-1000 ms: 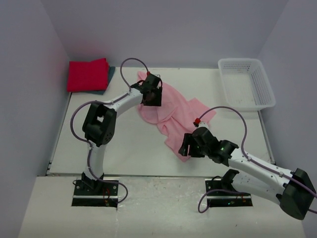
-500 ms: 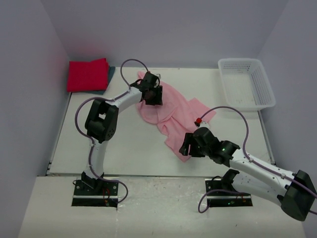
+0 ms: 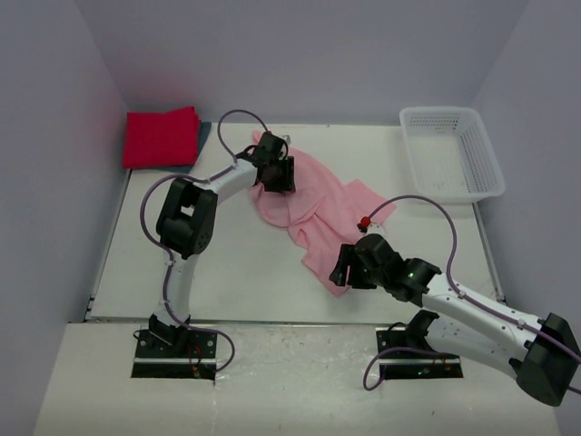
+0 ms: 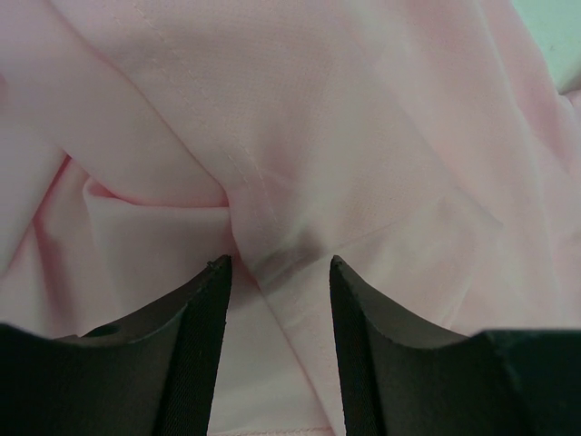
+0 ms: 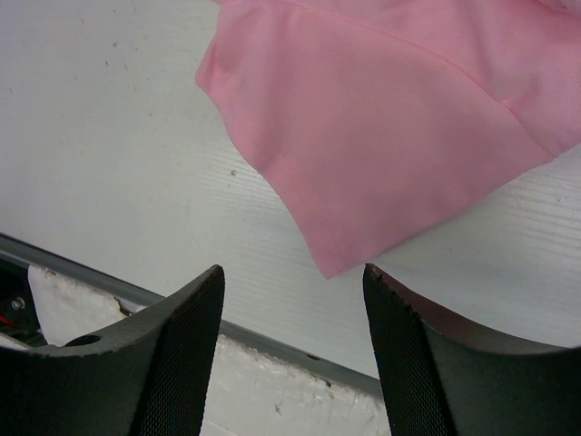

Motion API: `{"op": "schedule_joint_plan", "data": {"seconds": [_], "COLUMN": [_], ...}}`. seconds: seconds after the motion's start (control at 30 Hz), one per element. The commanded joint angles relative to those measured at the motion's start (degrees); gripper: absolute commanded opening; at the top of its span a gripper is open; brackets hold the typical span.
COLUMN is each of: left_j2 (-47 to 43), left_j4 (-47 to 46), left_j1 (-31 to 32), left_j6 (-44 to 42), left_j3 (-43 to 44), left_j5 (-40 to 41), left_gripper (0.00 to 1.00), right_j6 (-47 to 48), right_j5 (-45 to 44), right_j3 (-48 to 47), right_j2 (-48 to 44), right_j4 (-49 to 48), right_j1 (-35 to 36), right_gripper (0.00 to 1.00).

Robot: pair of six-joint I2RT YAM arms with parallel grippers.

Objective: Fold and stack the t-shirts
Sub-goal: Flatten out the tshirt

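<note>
Top view: the pale pink t-shirt (image 3: 318, 204) lies crumpled mid-tabletop (image 3: 227, 263), and the red folded t-shirt (image 3: 162, 136) sits at the far left corner.
Left wrist: the left tool (image 4: 277, 263) is released, straddling a pink fold.
Right wrist: the right tool (image 5: 290, 272) is released, over the shirt's near corner.

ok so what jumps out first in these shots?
The crumpled pink t-shirt sprawled across the middle of the table, with the left pincer open over a fold at its far end and the right pincer open above its near corner. Next comes the bright red folded shirt in the far left corner, then the white mesh basket at the far right.
</note>
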State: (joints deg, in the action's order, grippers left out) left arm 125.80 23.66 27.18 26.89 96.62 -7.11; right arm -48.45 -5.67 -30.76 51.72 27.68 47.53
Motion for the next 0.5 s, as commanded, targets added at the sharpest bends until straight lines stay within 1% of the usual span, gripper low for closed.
{"op": "schedule_joint_plan", "data": {"seconds": [0.0, 0.13, 0.3, 0.37, 0.47], "left_j2": [-1.6, -0.7, 0.8, 0.9, 0.7], "left_j4": [-1.0, -1.5, -3.6, -4.3, -4.7], "left_j1": [-0.2, -0.4, -0.4, -0.4, -0.4], "left_j6": [-0.1, -0.2, 0.8, 1.1, 1.3], "left_j3": [-1.1, -1.3, -1.6, -1.7, -1.7], "left_j5": [2.4, 1.4, -2.2, -3.0, -3.5], "left_gripper": [0.49, 0.49, 0.48, 0.46, 0.37], "right_j6": [-1.1, -1.1, -1.3, -1.4, -1.6], "right_j5": [-2.0, -0.9, -1.5, -1.7, -1.9], "right_j3": [-1.4, -1.4, -1.4, -1.1, -0.7], "right_j2": [0.1, 0.8, 0.8, 0.3, 0.1], "right_j4": [0.1, -1.3, -0.4, -0.3, -0.3], "right_j1": [0.3, 0.4, 0.6, 0.6, 0.6], "right_gripper": [0.63, 0.63, 0.62, 0.62, 0.62]}}
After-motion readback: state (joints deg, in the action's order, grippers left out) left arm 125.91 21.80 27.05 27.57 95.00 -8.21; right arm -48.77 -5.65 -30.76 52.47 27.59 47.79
